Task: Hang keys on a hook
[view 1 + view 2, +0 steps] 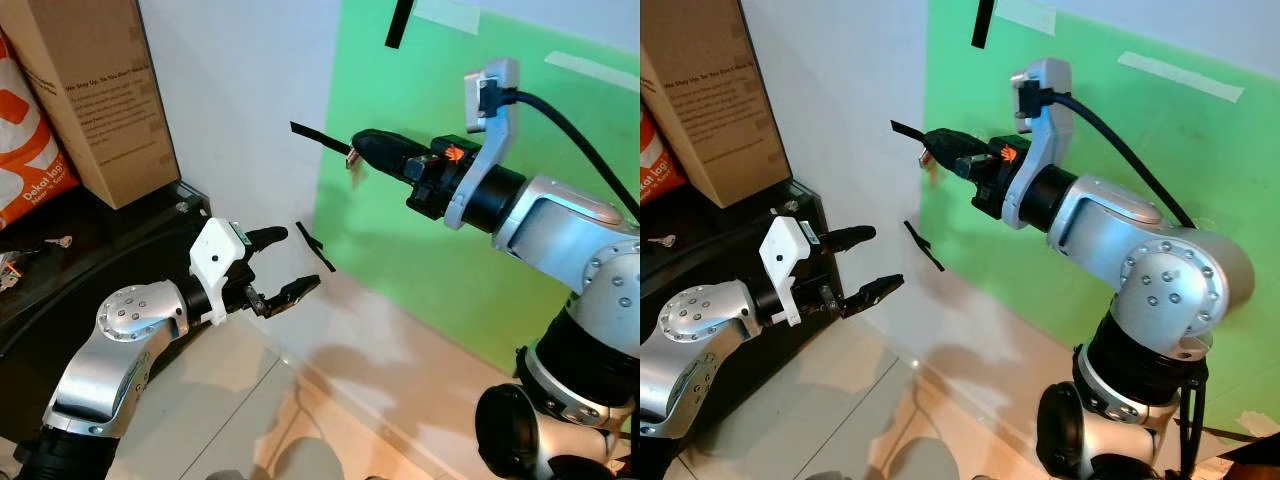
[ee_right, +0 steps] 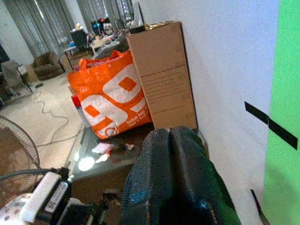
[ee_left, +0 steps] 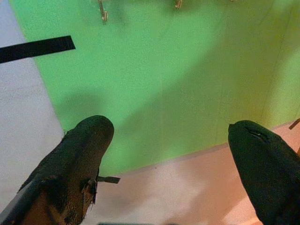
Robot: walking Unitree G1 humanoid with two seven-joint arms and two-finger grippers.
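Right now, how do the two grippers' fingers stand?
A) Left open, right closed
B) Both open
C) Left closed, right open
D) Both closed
A: the left gripper has its two black fingers spread apart low by the wall, while the right gripper, raised at the edge of the green panel, has its fingers pressed together.

Bright green panel (image 1: 450, 230) against a white wall (image 1: 240, 90), crossed with black tape strips (image 1: 316, 247) and paler tape strips (image 1: 590, 70). Plain brown cardboard box (image 1: 95, 90) printed with dark text, beside an orange bag (image 2: 110, 101) with large white lettering. Silver arms, black-fingered left gripper (image 1: 290, 268) with white housing, in front of a dark bench (image 1: 60, 270).
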